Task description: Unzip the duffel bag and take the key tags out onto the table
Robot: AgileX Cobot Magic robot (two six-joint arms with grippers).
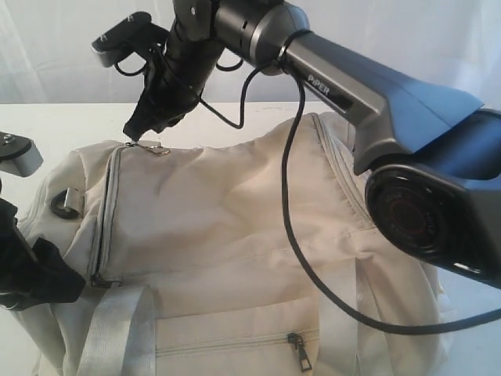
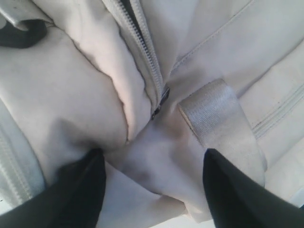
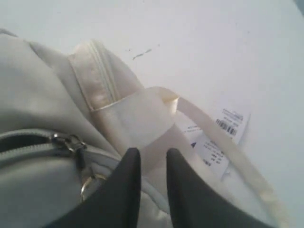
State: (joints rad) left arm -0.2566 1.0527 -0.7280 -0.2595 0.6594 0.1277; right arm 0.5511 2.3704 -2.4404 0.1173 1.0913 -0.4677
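The right gripper has its two black fingers a narrow gap apart with nothing between them. The tips hang just beside the zip slider and its metal ring, where a dark slit shows between the teeth behind the slider. The left gripper has its fingers wide apart, with fabric of the duffel bag bulging between them and touching both; whether they squeeze it I cannot tell. Just past them the main zip ends beside a pale webbing strap.

The bag lies on the white table, which is plain apart from a small dark mark. A white backdrop hangs behind.

The right arm carries the lettering "PiPER". A paper tag lies on the table by a strap, its barcode and print too small to read.

The bag fills most of the tabletop in sight. Bare table shows beyond the slider end and in a strip behind the bag, up to the far edge under the backdrop. A black cable loops over the bag's top
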